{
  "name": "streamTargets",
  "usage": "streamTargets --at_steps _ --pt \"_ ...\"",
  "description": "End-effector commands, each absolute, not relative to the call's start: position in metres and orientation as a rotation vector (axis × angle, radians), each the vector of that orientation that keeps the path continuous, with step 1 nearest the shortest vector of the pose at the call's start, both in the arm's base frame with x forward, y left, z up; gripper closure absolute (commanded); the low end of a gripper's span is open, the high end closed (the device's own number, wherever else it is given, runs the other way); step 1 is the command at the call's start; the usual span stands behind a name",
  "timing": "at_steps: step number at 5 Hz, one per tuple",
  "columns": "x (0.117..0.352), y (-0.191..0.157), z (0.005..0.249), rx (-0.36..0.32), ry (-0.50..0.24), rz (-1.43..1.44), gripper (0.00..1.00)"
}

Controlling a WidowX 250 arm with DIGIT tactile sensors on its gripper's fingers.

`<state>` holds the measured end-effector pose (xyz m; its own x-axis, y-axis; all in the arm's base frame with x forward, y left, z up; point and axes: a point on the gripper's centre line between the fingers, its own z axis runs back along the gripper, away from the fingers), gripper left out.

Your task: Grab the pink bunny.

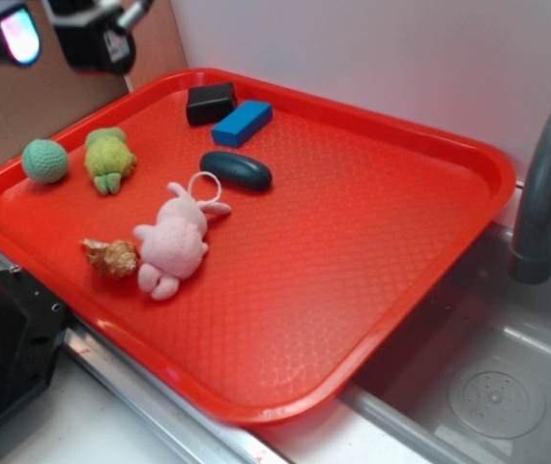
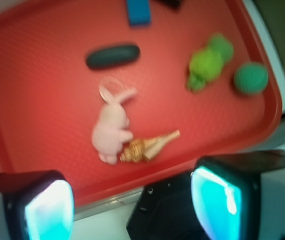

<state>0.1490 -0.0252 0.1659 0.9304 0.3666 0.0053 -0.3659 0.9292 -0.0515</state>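
Pink plush, the pink bunny (image 1: 175, 242) lies on the red tray (image 1: 353, 242) near its left edge, seashell (image 1: 111, 257) touching its flank, long axis running ears-to-feet toward the front-left rim, while the hand (image 2: 132, 200) hangs well apart above that rim, wide open and empty.

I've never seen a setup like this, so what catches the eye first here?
A big red tray fills the view, beside a grey sink. Near its left side lies the pink bunny, touching a seashell. Above the tray's front-left rim hangs the gripper, jaws apart and empty, its pads glowing.
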Motion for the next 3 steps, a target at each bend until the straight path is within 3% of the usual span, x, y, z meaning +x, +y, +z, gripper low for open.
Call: streamTargets --at_steps 1,2,3 --pt "0.161 -0.018 0.119 -0.043 -0.135 0.626 0.00" --pt "0.173 -0.019 0.098 -0.003 -0.099 0.592 0.00" --pt "0.185 -0.026 0.095 -0.033 -0.108 0.351 0.00"
